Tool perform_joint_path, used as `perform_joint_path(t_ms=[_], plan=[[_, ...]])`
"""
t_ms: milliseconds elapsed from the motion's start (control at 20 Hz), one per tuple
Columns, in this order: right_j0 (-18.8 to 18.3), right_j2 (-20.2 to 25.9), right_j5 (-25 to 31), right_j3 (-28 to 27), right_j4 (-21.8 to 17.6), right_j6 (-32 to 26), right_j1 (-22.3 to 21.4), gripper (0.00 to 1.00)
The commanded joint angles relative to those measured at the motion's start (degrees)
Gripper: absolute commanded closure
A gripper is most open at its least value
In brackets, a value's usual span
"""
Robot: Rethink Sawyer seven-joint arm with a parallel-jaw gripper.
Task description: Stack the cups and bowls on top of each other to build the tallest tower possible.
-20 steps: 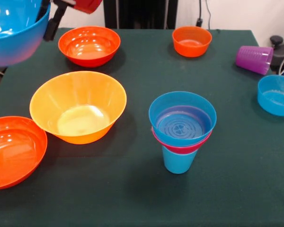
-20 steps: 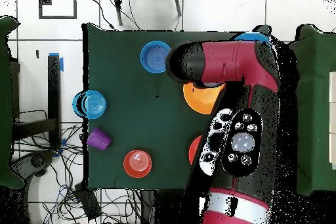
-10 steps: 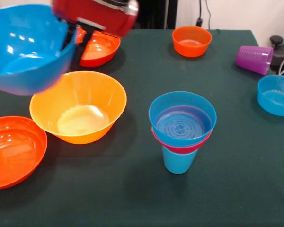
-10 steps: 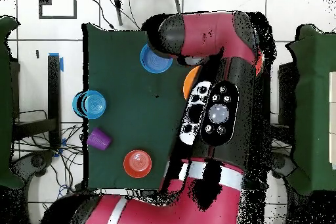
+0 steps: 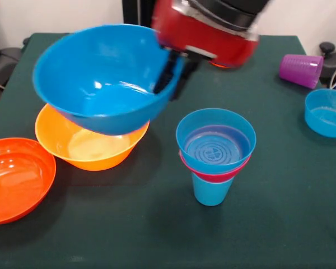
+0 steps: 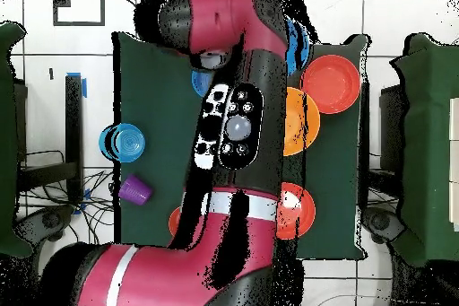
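My gripper (image 5: 169, 78) is shut on the right rim of the large blue bowl (image 5: 101, 84), which hangs tilted in the air above the yellow-orange bowl (image 5: 78, 148). To its right stands the tower: a light blue cup (image 5: 211, 191) with a pink bowl (image 5: 213, 175) and a small blue bowl (image 5: 215, 143) nested on top. The purple cup (image 5: 301, 70) lies on its side at the far right. A red-orange bowl (image 5: 14, 176) sits at the left edge. In the overhead view the arm (image 6: 238, 132) covers most of the table and hides the gripper.
Another small blue bowl (image 5: 326, 112) sits at the right edge. The overhead view shows two red-orange bowls (image 6: 333, 84) (image 6: 300, 211), the yellow-orange bowl (image 6: 307, 123), the purple cup (image 6: 134, 189) and a small blue bowl (image 6: 125, 141).
The arm has carried the large blue bowl from the far left toward the middle, over the yellow-orange bowl and nearer the tower. It now hides the back bowls.
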Motion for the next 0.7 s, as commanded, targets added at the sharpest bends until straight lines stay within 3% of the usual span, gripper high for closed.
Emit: perform_joint_path(t_ms=[50, 350, 450, 700], plan=[[1.29, 1.76, 11.70, -13.55, 1.68, 11.95, 6.54, 1.00], [2.17, 1.05, 14.22, -17.48, 2.89, 14.71, 8.62, 1.00], [2.59, 0.42, 13.89, -15.81, 3.22, 15.49, 7.57, 1.00], [3.15, -0.97, 15.36, -17.42, 3.84, 16.19, 8.19, 1.00]])
